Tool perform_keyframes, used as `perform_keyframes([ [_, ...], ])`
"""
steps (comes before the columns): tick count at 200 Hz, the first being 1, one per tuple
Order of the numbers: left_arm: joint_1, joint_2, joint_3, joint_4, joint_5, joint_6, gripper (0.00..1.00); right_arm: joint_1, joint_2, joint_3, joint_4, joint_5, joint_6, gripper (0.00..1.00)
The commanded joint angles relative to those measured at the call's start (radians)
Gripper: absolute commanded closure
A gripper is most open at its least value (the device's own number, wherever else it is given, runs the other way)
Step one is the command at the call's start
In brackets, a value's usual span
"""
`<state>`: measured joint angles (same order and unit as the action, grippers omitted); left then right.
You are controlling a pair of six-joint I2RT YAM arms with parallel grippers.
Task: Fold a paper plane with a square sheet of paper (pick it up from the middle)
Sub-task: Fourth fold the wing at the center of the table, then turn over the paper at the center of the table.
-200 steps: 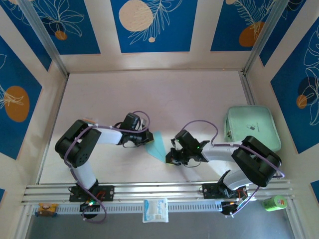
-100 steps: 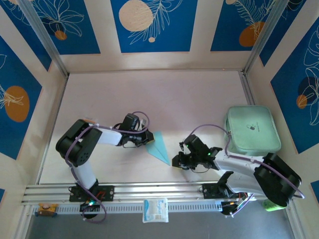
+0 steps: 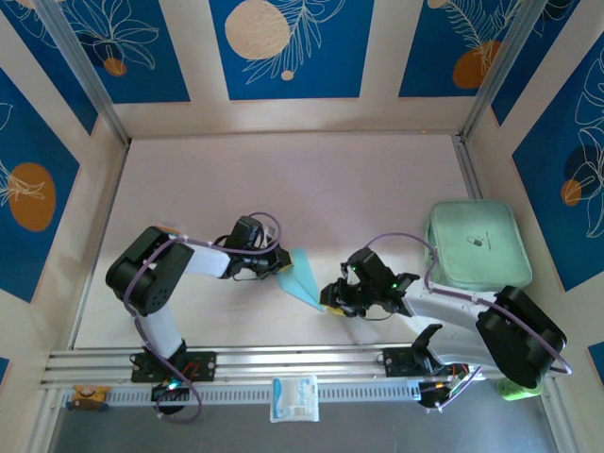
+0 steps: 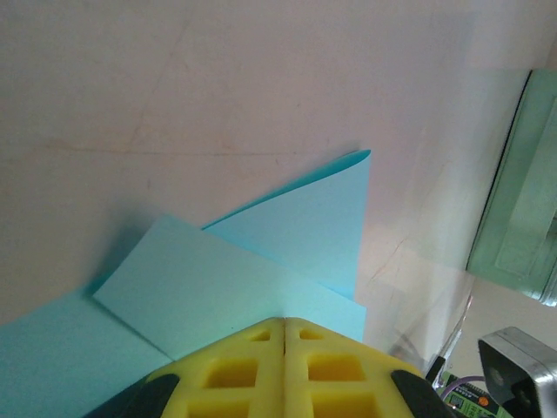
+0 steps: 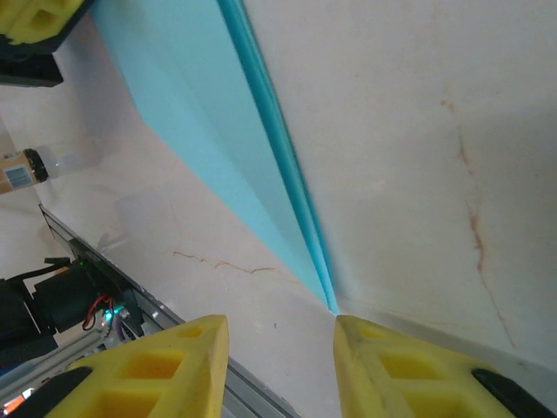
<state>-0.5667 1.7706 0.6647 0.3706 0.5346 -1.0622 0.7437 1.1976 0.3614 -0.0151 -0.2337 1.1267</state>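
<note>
Count: two arms, two grippers, one paper plane (image 3: pixel 304 279), one mint-green tray (image 3: pixel 477 243), one white packet (image 3: pixel 294 398), one green can (image 3: pixel 517 386). The plane lies on the pale table (image 3: pixel 311 179), near the middle and a little toward the near edge, between the two grippers. Its wide end points far-left and its tip near-right. The tray sits well apart at the right. The packet and can lie nearer than the metal rail (image 3: pixel 283 360). Left gripper (image 3: pixel 277 267): the overhead view places it at the plane's wide end but hides the fingers. Its own wrist camera shows the yellow pads pressed together with the paper running in under them, clamped on that wide end. Right gripper (image 5: pixel 278 348): its wrist camera shows the fingers apart with nothing between them. The plane's tip ends just ahead of the gap, at the inner edge of one finger; contact cannot be told. Plane's look: light blue, a slim dart. The right wrist view shows stacked layers along one long crease, narrowing to a sharp point. The left wrist view shows one flap lying flat and another standing up, curled at its corner. From overhead it reads only as a flat triangle.
</note>
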Motion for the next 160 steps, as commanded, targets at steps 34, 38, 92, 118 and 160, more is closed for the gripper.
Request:
perform_keyframes([
  [34, 0.007, 0.027, -0.031, -0.070, -0.022, -0.014, 0.98, -0.005, 0.075, -0.009, 0.043, -0.055, 0.035, 0.64],
  [38, 0.007, 0.026, -0.031, -0.070, -0.021, -0.014, 0.98, -0.006, 0.079, -0.009, 0.045, -0.053, 0.035, 0.64],
  [92, 0.007, 0.021, -0.031, -0.076, -0.024, -0.013, 0.98, -0.008, 0.123, -0.001, 0.096, -0.063, 0.033, 0.65],
  [118, 0.007, 0.020, -0.030, -0.078, -0.024, -0.013, 0.98, -0.007, 0.121, -0.007, 0.120, -0.059, 0.036, 0.67],
  [160, 0.007, 0.018, -0.030, -0.079, -0.026, -0.013, 0.98, -0.008, 0.119, -0.002, 0.123, -0.057, 0.035, 0.67],
])
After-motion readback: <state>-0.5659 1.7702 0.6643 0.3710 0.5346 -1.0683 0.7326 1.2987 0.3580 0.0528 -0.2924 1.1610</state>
